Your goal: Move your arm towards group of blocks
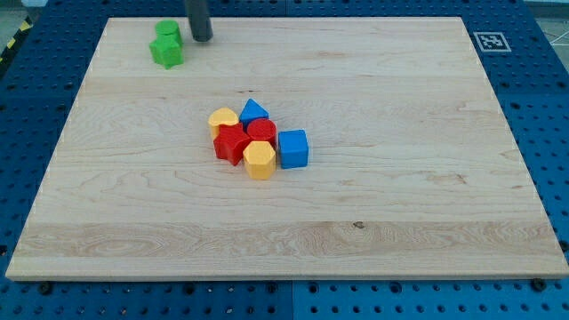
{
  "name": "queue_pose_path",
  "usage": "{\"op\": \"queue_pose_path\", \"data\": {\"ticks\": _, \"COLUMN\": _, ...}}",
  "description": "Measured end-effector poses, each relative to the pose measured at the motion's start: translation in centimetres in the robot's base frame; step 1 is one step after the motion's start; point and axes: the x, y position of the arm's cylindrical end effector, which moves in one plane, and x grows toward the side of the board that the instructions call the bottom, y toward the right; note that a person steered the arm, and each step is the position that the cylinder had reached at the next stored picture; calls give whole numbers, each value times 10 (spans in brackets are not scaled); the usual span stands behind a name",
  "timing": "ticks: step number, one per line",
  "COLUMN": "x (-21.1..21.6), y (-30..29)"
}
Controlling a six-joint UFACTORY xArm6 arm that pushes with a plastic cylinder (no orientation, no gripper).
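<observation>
A tight group of blocks sits near the board's middle: a yellow block (pixel 223 119), a blue triangular block (pixel 253 111), a red round block (pixel 260 131), a red star-like block (pixel 231 144), a yellow hexagonal block (pixel 260 160) and a blue cube (pixel 293 148). Two green blocks lie at the view's top left, one (pixel 167 32) behind the other (pixel 166 52). My tip (pixel 202 38) stands at the view's top, just right of the green blocks and well above the group.
The wooden board (pixel 400 204) lies on a blue perforated table. A black and white marker tag (pixel 490 41) sits past the board's top right corner.
</observation>
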Motion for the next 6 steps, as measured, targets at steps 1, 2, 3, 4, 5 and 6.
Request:
{"op": "queue_pose_path", "data": {"ticks": 1, "x": 11, "y": 37}}
{"op": "queue_pose_path", "data": {"ticks": 2, "x": 43, "y": 70}}
{"op": "queue_pose_path", "data": {"ticks": 3, "x": 82, "y": 89}}
{"op": "queue_pose_path", "data": {"ticks": 4, "x": 124, "y": 100}}
{"op": "queue_pose_path", "data": {"ticks": 5, "x": 157, "y": 102}}
{"op": "queue_pose_path", "data": {"ticks": 6, "x": 178, "y": 101}}
